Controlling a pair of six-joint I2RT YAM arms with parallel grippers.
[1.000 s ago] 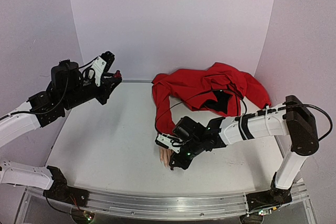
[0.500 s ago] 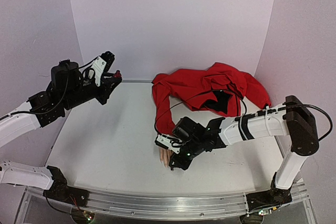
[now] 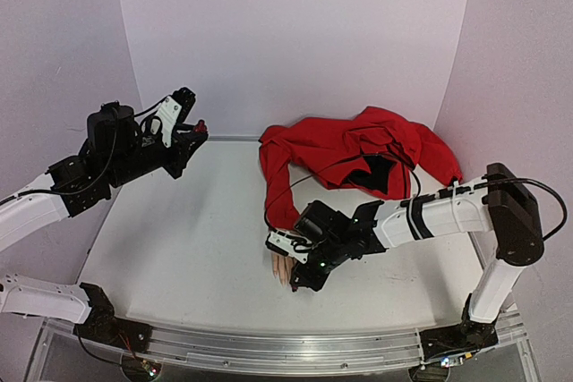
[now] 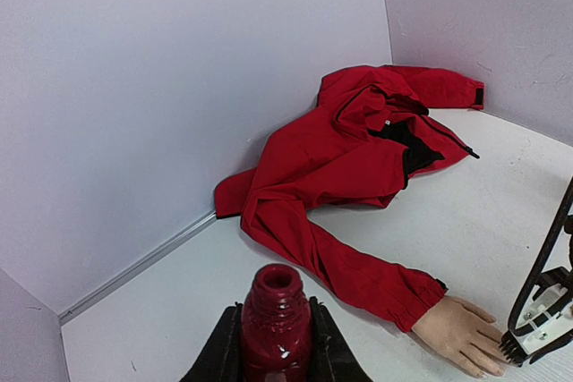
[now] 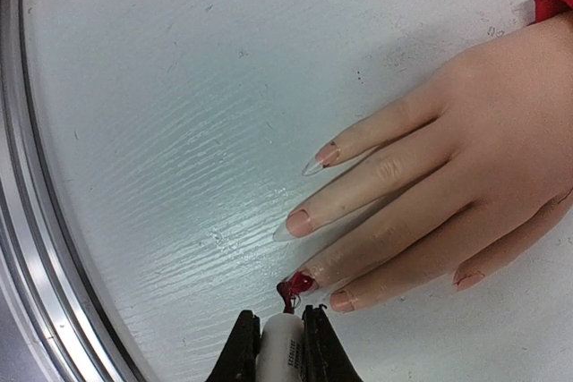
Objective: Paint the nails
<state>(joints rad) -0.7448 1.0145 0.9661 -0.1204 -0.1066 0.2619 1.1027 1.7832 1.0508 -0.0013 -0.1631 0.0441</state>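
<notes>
The pale mannequin hand (image 5: 474,149) lies flat on the table with its fingers pointing at my right gripper (image 5: 280,318). That gripper is shut on the white brush cap (image 5: 279,348). The wet red brush tip (image 5: 289,293) touches the middle finger's nail (image 5: 303,282), which carries dark red polish. The other nails (image 5: 298,222) look natural pink. My left gripper (image 4: 276,324) is shut on the open dark-red polish bottle (image 4: 276,315), held in the air at the back left (image 3: 192,136), far from the hand (image 3: 281,267).
A red jacket (image 3: 358,154) lies crumpled at the back right, its sleeve (image 4: 358,266) running down to the hand's wrist. The metal front rail (image 5: 36,257) runs close beyond the fingertips. White walls enclose the table on three sides.
</notes>
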